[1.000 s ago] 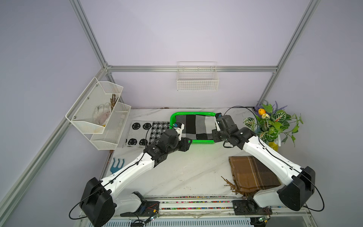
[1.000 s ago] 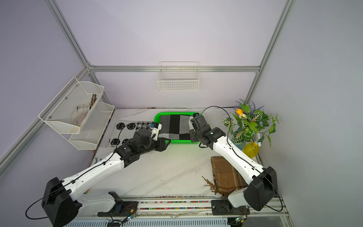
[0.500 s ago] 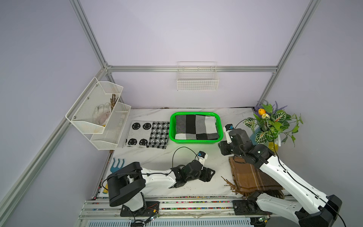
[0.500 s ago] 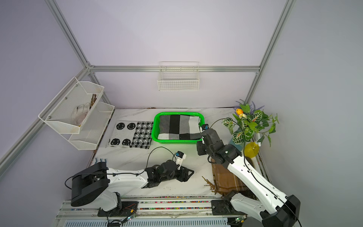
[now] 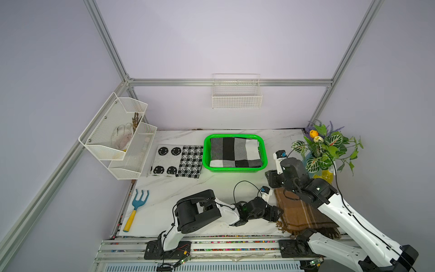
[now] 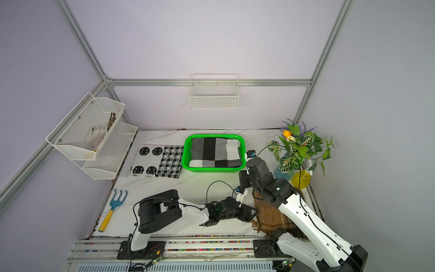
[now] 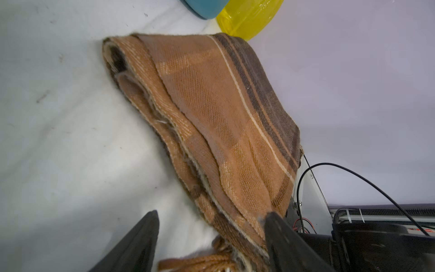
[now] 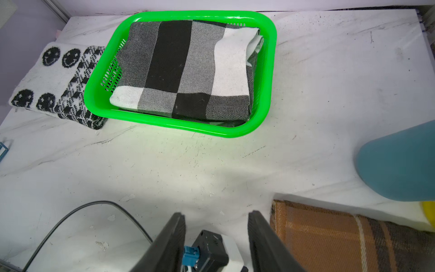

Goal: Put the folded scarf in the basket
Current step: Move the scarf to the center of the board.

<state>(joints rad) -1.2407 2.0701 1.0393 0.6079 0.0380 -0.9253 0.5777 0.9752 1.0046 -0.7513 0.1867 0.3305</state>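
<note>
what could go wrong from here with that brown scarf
1. The left claw stands open at the brown scarf's fringed edge; closing there may pinch only some layers, so the fold could fall open on lifting.
2. The basket already holds a checkered scarf nearly filling it; the brown one might slide over the rim.
3. The right arm reaches over the brown scarf beside the yellow vase; a lift could snag on it.
</note>
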